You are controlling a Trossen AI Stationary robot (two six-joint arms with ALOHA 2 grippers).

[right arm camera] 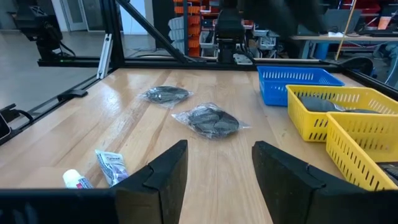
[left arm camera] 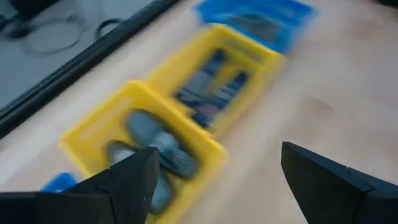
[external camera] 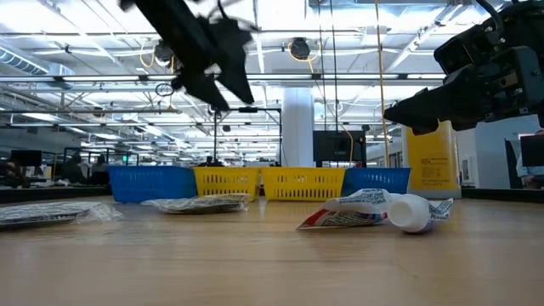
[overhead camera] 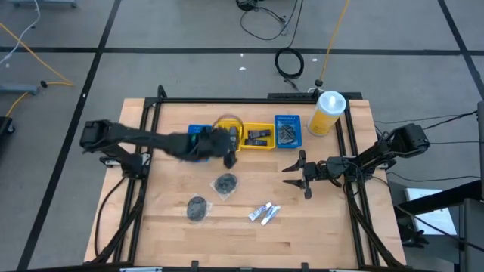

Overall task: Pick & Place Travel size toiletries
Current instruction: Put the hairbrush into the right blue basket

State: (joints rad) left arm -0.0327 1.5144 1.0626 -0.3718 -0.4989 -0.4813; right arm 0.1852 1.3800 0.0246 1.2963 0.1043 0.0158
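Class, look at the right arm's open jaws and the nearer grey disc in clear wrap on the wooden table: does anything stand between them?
Nothing visible does. The right gripper hovers open, its jaws turned toward the grey round disc in clear wrap; only bare wooden table lies between them. The white-silver tubes lie off to the side.

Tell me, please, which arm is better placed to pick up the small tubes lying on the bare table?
Probably the right. Its open hand hovers close to the tubes, with bare wood between. The left hand, open and empty, sits up by the yellow trays, farther off, with a wrapped disc nearer it.
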